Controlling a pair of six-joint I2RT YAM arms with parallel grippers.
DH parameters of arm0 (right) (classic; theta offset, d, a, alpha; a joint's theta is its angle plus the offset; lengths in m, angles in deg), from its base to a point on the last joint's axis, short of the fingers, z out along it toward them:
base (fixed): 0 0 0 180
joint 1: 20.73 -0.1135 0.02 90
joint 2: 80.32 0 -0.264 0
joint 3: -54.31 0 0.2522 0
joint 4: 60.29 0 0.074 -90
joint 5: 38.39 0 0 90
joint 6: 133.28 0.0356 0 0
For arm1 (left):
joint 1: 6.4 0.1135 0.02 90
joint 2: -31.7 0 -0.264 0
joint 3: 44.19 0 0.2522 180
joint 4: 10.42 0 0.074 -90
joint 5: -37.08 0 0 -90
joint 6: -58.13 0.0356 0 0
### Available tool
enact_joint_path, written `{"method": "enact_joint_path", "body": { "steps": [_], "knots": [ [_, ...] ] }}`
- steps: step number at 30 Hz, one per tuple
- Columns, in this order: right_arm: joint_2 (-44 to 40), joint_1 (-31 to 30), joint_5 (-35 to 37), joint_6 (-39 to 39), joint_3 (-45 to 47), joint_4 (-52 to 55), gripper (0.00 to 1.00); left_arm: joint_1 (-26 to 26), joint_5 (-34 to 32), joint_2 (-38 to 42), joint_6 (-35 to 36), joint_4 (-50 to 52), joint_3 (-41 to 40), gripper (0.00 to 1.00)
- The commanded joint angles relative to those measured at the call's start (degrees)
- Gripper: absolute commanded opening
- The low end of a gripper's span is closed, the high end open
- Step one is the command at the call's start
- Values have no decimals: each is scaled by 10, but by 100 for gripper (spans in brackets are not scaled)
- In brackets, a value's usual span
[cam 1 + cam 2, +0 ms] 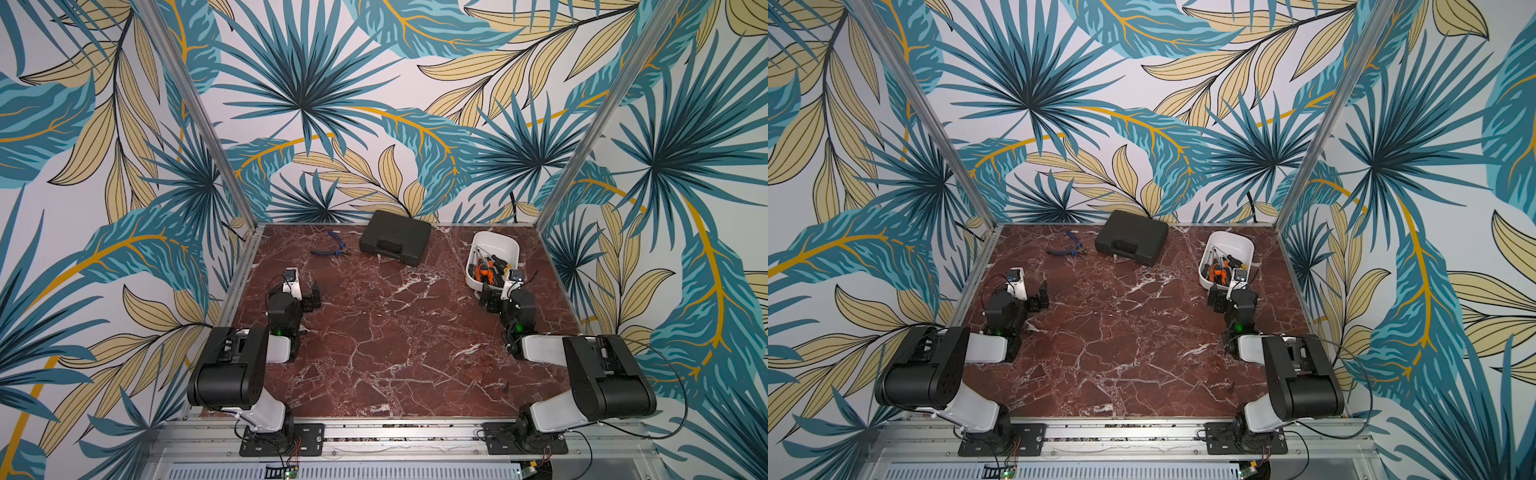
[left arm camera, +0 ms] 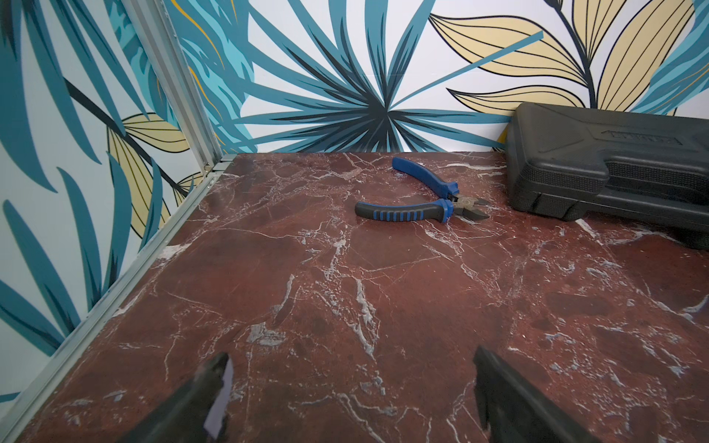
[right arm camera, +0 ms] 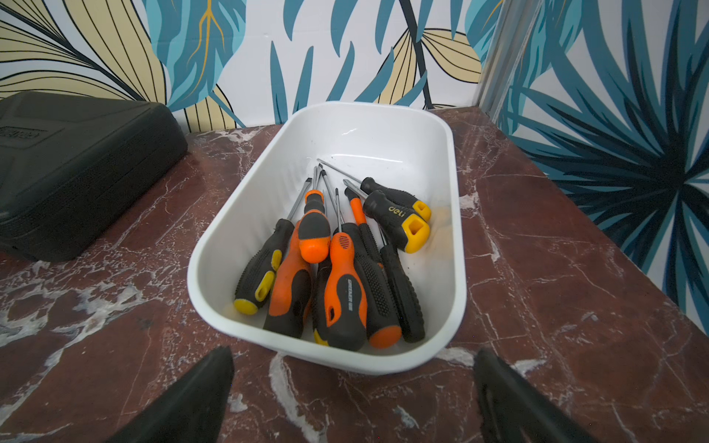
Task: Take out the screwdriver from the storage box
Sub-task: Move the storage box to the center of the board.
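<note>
Right end effector [image 3: 353,354], jaws wide and empty, faces the white storage box [image 3: 368,130] at the far right of the worktop [image 3: 556,287]; its tangled screwdrivers [image 3: 345,284] could lift together or slip. Left end effector [image 2: 351,354] gapes, empty.

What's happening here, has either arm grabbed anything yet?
Nothing is held yet. The right gripper is open just in front of the white storage box, where several screwdrivers lie piled together. The left gripper is open too, over the marble table, with blue pliers and a closed black case lying beyond it.
</note>
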Motion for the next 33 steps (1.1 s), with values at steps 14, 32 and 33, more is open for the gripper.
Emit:
{"method": "enact_joint_path", "body": {
  "steps": [14, 32, 33],
  "knots": [
    [-66, -2, 28, 17, -94, 218, 100, -7, -85, 101, -28, 128, 20, 100],
    [163, 83, 4, 156, -538, 718, 84, -63, 167, 234, -214, 536, 153, 100],
    [176, 91, 3, 161, -550, 723, 83, -66, 176, 235, -224, 538, 147, 100]
  ]
}}
